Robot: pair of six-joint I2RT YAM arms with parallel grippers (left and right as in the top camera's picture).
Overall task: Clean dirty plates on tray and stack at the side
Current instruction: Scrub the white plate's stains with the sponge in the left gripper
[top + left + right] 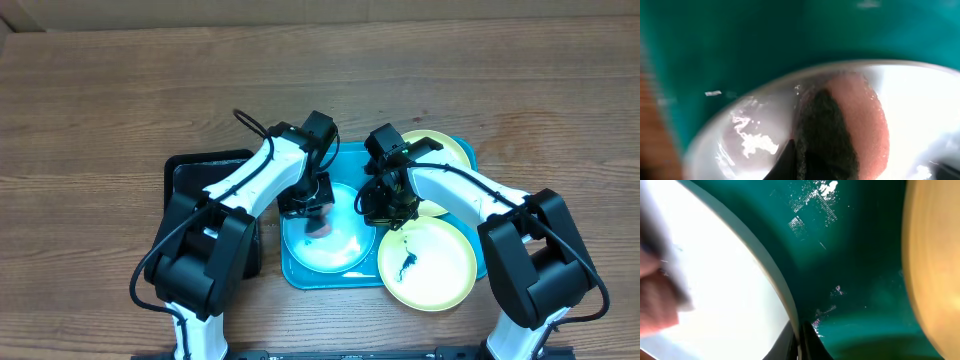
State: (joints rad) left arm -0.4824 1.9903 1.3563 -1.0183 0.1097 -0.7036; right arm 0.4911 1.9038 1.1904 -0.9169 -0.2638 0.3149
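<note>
The light blue plate lies on the turquoise tray. My left gripper is shut on a pink sponge with a dark scrub side and presses it on the plate's wet inside. My right gripper is shut on this plate's right rim, one finger on each side. A yellow-green plate with a dark smear lies at the tray's front right. The other yellow-green plate lies at the tray's back right, partly under my right arm.
A black tray sits left of the turquoise tray, partly under my left arm. Wet streaks show on the tray floor. A yellow-green plate's edge is close on the right of my right gripper. Wooden table surrounds the trays.
</note>
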